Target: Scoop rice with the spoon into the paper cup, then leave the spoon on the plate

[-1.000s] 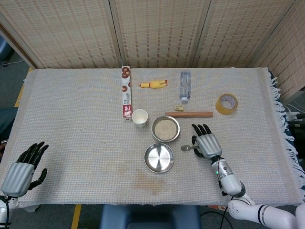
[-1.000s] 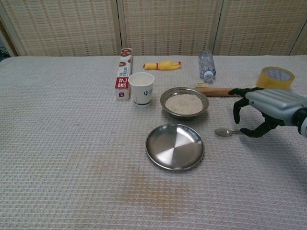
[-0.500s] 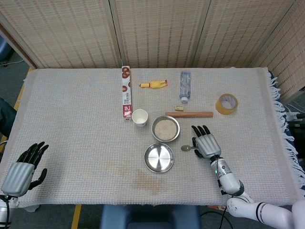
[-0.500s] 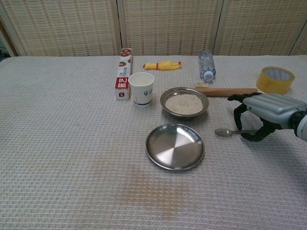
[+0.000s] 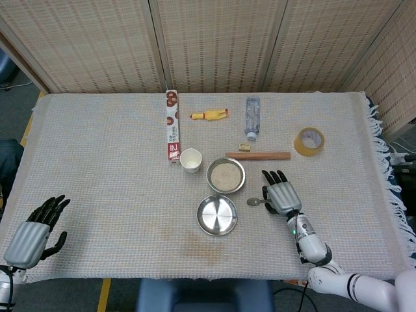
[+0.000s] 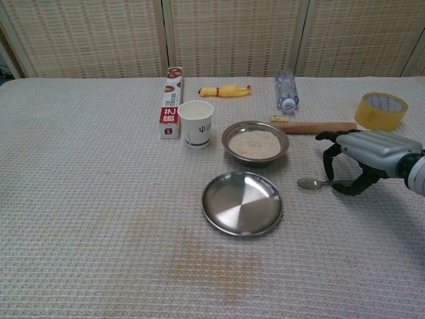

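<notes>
head view: right robot hand (image 5: 281,195) sits palm-down on the counter (image 5: 97,162), fingers spread, over the spoon (image 5: 254,201) handle. only the spoon bowl and a short bit of stem show left of the hand; rest of the handle is hidden under it. can't tell from here if the fingers actually clamp it. spoon lies on the cloth just right of the plate (image 5: 217,215), not on it. rice bowl (image 5: 225,175) is just above the plate, paper cup (image 5: 190,160) up-left of the bowl. left robot hand (image 5: 32,231) is at the near left corner, well apart from everything, fingers apart, holding nothing; its wrist is cut off by the frame edge. behind: long box (image 5: 171,126), yellow rubber chicken (image 5: 209,115), bottle (image 5: 252,117) lying down, wooden stick (image 5: 258,155) with a small block (image 5: 244,147) beside it, tape roll (image 5: 309,141).

chest view: right robot hand (image 6: 364,158) enters from the right edge, forearm cut off. fingers arch down around the far end of the spoon (image 6: 315,183) handle, fingertips on or near the cloth. contact point too dark to make out, so can't tell if it grips. spoon bowl is flat on the cloth, between plate (image 6: 242,203) and hand. rice bowl (image 6: 255,141) holds rice, cup (image 6: 195,122) upright, inside not visible. left robot hand is out of frame here.
</notes>
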